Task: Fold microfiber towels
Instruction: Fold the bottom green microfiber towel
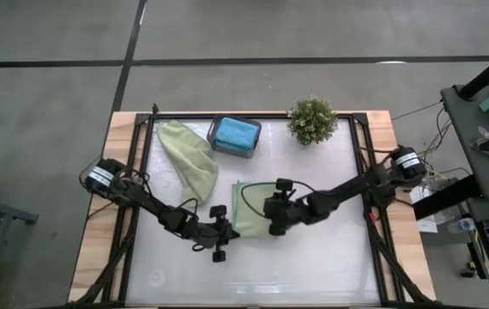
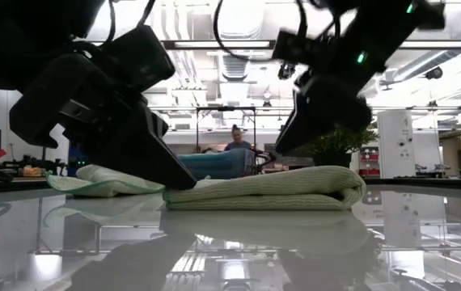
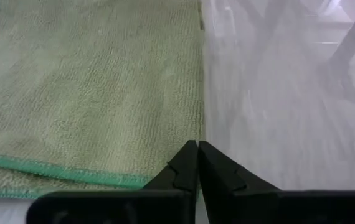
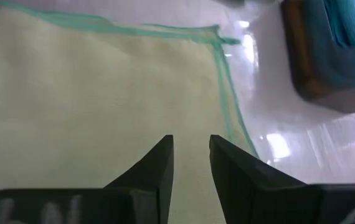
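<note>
A light sage green towel (image 1: 246, 210) lies folded flat near the middle of the white bench (image 1: 313, 257), between the two arms. In the low view it shows as a thick stack of layers with a rounded fold at its right end.

The left end effector (image 3: 197, 149) sits low at the towel's left edge, its two fingers pressed together with nothing between them, their tips at the border where cloth meets bare bench.

The right end effector (image 4: 190, 146) hangs over the towel's right part, its fingers slightly parted with only a narrow gap; they hold nothing, and the cloth's green-stitched hem shows ahead of them.

A second sage green towel (image 1: 189, 154) lies crumpled toward the far left of the bench. Just right of it, a dark grey tray (image 1: 219, 142) carries a teal-blue towel (image 1: 234, 132). A small potted plant (image 1: 312, 120) stands at the far edge, right of the tray. A person (image 2: 235, 139) shows in the room behind.
</note>
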Motion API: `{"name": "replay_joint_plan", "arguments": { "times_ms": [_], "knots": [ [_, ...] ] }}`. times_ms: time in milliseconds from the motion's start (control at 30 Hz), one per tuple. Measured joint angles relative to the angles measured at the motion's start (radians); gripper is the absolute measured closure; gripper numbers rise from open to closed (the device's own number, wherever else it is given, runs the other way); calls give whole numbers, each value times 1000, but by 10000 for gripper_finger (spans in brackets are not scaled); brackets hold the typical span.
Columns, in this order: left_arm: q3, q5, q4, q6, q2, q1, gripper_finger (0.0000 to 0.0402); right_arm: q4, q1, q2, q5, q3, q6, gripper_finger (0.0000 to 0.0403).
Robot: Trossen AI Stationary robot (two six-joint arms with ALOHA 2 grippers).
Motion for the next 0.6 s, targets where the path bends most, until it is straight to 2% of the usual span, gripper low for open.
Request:
{"name": "replay_joint_plan", "arguments": {
  "times_ms": [133, 300, 367, 467, 600],
  "knots": [
    [0, 0, -10, 1, -6, 0, 401, 166, -64, 0, -37, -60, -5, 307],
    [0, 0, -37, 2, -15, 0, 402, 419, -173, 3, -281, -79, -30, 296],
    [0, 0, -37, 8, -22, 0, 402, 505, -212, 12, -334, -78, -47, 282],
    [0, 0, -68, 30, -55, 1, 402, 576, -252, 37, -346, -77, -87, 259],
    [0, -2, -199, 28, -132, 2, 402, 541, -282, 49, -349, -71, -101, 236]
  ]
}}
